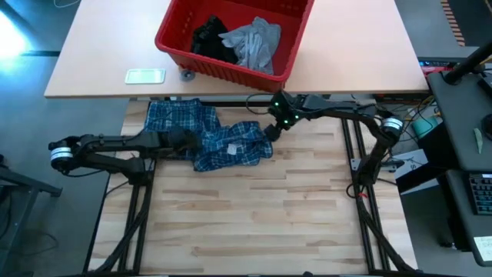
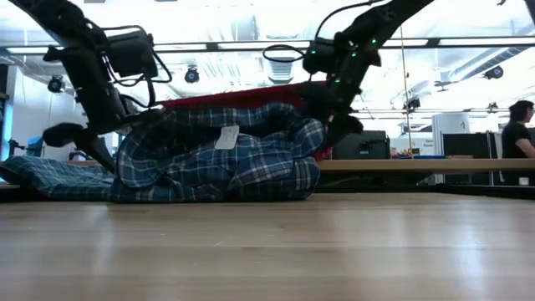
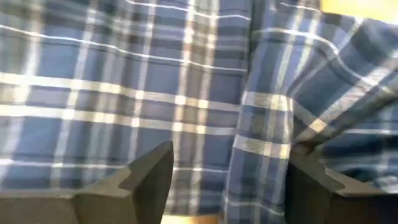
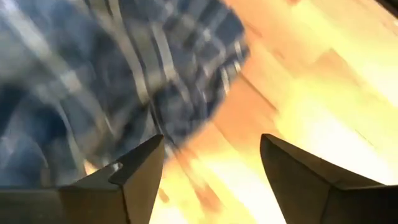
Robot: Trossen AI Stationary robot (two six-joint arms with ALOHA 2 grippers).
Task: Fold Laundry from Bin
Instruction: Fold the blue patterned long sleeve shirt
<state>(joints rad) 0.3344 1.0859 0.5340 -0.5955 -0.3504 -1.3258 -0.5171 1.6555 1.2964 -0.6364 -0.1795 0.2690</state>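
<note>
The blue-and-white plaid shirt (image 1: pixel 223 142) lies bunched in a heap on the far left part of the wooden table (image 1: pixel 254 223), a white tag (image 2: pixel 226 136) showing on it. My left gripper (image 1: pixel 187 142) stands open over the heap's left half, its fingers (image 3: pixel 149 177) spread above the plaid cloth (image 3: pixel 155 81). My right gripper (image 1: pixel 270 132) stands open at the heap's right end (image 4: pixel 112 81), slanting down over bare wood. The red bin (image 1: pixel 231 73) sits beyond on the tan table and holds a light grey T-shirt (image 1: pixel 254 42) and a black garment (image 1: pixel 209 38).
A flat white-and-green item (image 1: pixel 144 75) and a small grey object (image 1: pixel 187 75) lie on the tan table left of the bin. The near half of the wooden table is bare wood. A person (image 2: pixel 517 134) stands far off in the room at right.
</note>
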